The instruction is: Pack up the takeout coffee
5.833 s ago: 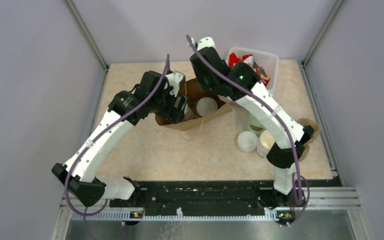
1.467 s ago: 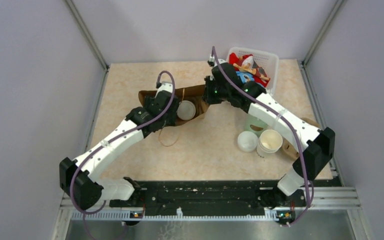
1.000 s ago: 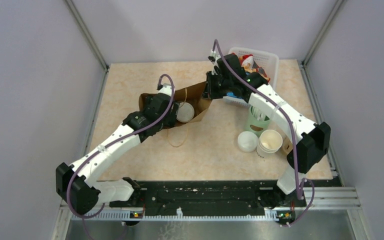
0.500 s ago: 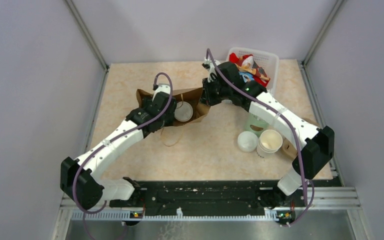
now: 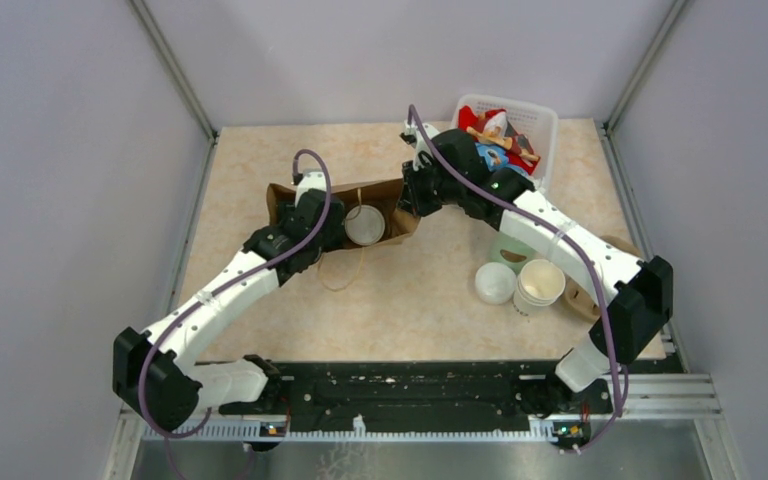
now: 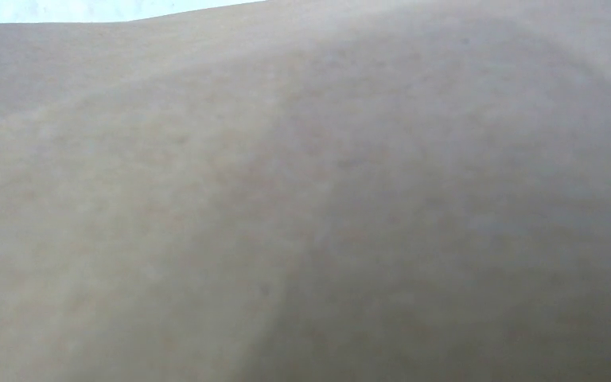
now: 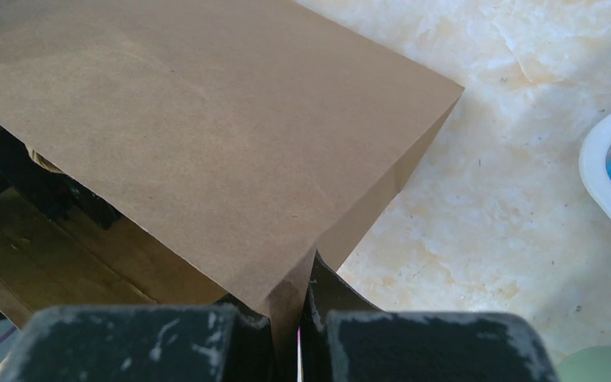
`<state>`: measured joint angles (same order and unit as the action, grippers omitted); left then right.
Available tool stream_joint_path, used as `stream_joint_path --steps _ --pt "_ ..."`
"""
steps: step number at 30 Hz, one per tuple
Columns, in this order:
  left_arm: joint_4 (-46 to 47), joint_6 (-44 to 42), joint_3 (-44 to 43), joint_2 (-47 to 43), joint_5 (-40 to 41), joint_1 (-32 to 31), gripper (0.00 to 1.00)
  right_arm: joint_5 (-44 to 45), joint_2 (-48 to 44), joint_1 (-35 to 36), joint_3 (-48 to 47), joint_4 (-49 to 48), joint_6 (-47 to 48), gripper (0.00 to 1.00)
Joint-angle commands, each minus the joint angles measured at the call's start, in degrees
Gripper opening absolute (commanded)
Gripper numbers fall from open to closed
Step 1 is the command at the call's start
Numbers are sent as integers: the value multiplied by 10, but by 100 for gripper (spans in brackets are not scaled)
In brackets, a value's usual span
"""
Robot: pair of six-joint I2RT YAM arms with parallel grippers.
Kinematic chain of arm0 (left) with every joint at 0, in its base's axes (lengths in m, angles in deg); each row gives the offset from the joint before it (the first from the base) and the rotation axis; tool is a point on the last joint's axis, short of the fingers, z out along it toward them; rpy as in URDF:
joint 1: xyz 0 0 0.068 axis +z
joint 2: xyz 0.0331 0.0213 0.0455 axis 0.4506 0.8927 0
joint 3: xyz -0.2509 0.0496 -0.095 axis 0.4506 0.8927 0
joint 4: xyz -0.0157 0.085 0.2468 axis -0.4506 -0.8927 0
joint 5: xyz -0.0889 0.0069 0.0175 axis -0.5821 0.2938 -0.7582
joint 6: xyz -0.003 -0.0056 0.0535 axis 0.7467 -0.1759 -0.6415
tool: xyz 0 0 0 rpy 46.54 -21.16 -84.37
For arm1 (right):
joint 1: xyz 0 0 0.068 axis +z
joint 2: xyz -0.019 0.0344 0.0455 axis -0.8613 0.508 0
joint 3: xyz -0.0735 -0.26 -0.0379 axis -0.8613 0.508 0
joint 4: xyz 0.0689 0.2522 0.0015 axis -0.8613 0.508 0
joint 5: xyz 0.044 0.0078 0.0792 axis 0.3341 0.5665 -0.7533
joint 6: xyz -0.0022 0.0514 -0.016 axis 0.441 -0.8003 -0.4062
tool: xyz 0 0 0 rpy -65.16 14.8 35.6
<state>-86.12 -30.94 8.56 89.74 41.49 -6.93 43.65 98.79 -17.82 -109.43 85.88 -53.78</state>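
Firmly clenched, the right gripper point(image 7: 305, 296) pinched the right-hand edge of the brown paper bag point(image 7: 207, 135), its two dark fingers pressed together on the paper at a corner fold. From above, that gripper sat at the bag's right end, in the middle-far part of the table point(image 5: 430, 310). The left gripper point(image 5: 335, 224) reached into the bag's left end; its own camera showed nothing but blurred brown paper close up, so I cannot tell whether it was released or grasping anything. The takeout coffee point(image 5: 365, 226) sat inside the bag's open mouth, its round white top showing just to the right of the left gripper. A thin handle loop point(image 5: 345, 272) lay on the table at the bag's near side. Farther right stood a white basket point(image 5: 548, 128) of colourful items at the far edge, and nearer, a stack of lidless cups point(image 5: 540, 283) with a loose white lid point(image 5: 494, 284) just to its left.
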Motion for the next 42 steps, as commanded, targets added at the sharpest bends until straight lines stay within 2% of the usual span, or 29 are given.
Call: stream_joint_path --steps 1,17,23,26,30,32,37,42 --pt "-7 20 -9 6 30 7 31 2 -26 4 2 21 12 0" --pt "-27 35 -27 45 57 8 33 -12 -24 4 -2 23 10 0" --pt "-43 38 -29 31 32 8 32 51 -10 4 -36 65 -1 2" --pt "-38 22 -26 8 5 8 31 60 5 4 -71 82 -5 13" --pt "-39 3 -33 -27 -39 8 30 62 33 4 -149 122 -14 15" --pt "-43 5 -37 -44 -54 8 30 69 39 4 -171 131 -19 19" --pt "-75 18 -56 -54 -66 8 30 66 50 4 -225 168 -22 47" --pt "-102 34 -76 -58 -68 8 29 21 43 4 -264 210 -19 64"
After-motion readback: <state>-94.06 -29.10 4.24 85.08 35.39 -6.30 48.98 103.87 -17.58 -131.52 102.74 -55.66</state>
